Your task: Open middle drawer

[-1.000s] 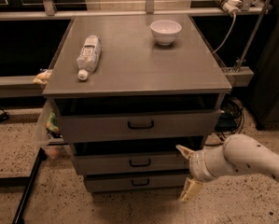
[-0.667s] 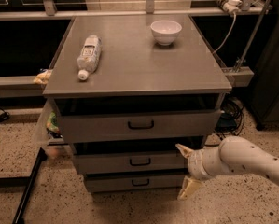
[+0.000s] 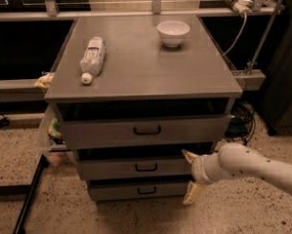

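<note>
One cabinet [image 3: 135, 72]: grey metal, with a flat top and three drawer fronts stacked below it.
Arm [image 3: 255, 167]: white, reaching in from the lower right, level with the two lower drawers.
Top drawer [image 3: 101, 133]: the tallest front, directly under the cabinet top.
Middle drawer [image 3: 111, 169]: second front down, between the top drawer and the bottom drawer [image 3: 116, 191]; a dark gap shows above its front.
Loop handle [image 3: 146, 167]: small and black, at the centre of the middle drawer, well left of the gripper.
Bottle [image 3: 93, 57]: clear plastic, lying on its side at the left of the cabinet top.
Gripper [image 3: 190, 174]: at the right end of the middle drawer front; fingers [image 3: 188, 155] spread wide, one above and one below, holding nothing.
Bowl [image 3: 173, 33]: white, upright, at the back right of the top.
</note>
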Action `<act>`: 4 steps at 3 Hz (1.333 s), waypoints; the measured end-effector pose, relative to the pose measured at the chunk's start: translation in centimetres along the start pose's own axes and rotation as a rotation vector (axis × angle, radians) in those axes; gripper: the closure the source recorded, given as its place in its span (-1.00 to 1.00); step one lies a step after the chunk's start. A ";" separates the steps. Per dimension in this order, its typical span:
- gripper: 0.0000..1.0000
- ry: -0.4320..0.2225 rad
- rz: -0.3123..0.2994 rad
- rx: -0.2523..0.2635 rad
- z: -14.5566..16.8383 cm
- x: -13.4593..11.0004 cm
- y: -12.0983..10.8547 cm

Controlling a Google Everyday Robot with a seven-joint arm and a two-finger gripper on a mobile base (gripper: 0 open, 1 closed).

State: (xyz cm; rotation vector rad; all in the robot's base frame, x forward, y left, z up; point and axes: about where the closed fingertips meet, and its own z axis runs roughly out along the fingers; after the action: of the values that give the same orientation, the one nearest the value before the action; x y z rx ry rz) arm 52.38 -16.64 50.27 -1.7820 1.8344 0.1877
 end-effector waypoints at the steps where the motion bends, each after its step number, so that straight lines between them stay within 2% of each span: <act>1: -1.00 0.007 0.003 0.011 1.6 1.0 -1.2; 3: -1.00 0.007 0.030 0.017 3.9 2.9 -3.4; 4: -1.00 0.002 0.048 0.002 5.2 3.7 -4.2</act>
State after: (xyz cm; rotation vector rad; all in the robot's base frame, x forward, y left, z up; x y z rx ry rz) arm 58.13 -17.87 45.36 -1.7380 1.8794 0.2026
